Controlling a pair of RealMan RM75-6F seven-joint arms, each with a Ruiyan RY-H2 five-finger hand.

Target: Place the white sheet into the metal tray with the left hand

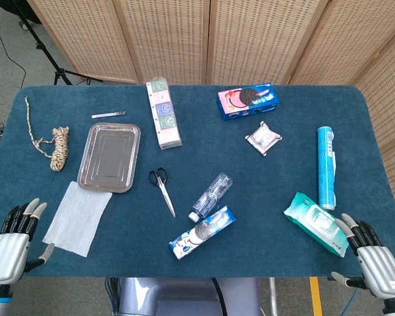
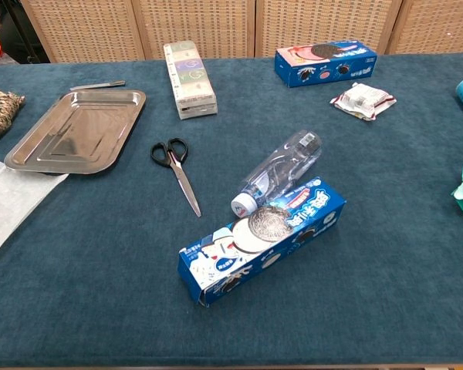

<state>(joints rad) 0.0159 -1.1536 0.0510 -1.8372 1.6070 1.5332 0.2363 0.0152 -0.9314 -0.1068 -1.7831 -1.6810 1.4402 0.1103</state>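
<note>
The blue-covered table (image 1: pixel 250 178) carries a metal tray (image 1: pixel 109 157) and white sheet (image 1: pixel 78 216) toward its left edge, scissors (image 1: pixel 162 188), a bottle (image 1: pixel 210 196) and cookie boxes (image 1: pixel 202 232) mid-table.

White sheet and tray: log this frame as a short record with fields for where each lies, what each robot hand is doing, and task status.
sheet: white sheet flat on the table, near-left, far corner at the near edge of the tray
tray: metal tray holds nothing
left robot hand: left hand at the near table edge, beside the sheet, fingers apart, holding nothing
right robot hand: right hand near the wipes pack, holding nothing
status: sheet not yet picked up
</note>
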